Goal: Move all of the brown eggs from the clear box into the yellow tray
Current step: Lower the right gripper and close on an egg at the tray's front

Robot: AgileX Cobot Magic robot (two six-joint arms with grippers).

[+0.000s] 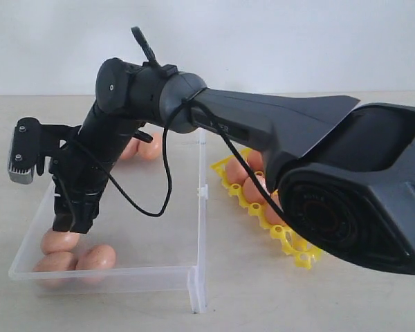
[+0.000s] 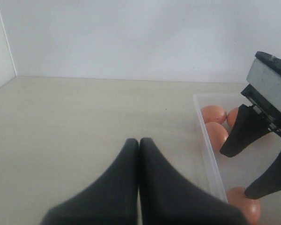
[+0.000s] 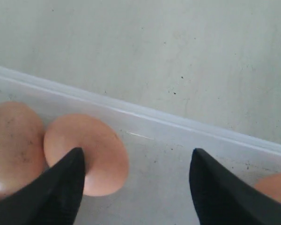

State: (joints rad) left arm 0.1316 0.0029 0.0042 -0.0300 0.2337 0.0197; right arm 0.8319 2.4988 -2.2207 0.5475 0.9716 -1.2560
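My right gripper (image 1: 72,227) reaches across into the clear box (image 1: 124,271) and hangs open just above its floor. One of its fingers (image 3: 70,173) is close beside a brown egg (image 3: 94,152); whether they touch I cannot tell. A second egg (image 3: 13,140) lies next to that one, and another egg (image 3: 276,187) shows beyond the other finger. In the exterior view three eggs (image 1: 95,257) cluster in the near corner and more eggs (image 1: 144,147) lie at the far side. The yellow tray (image 1: 301,257) holds several eggs (image 1: 252,188). My left gripper (image 2: 139,143) is shut and empty, outside the box.
The right arm's large dark body (image 1: 346,180) spans the exterior view and hides much of the yellow tray. The box's upright side wall (image 1: 200,207) stands between box and tray. In the left wrist view the box rim (image 2: 205,140) lies beside bare tabletop (image 2: 84,122).
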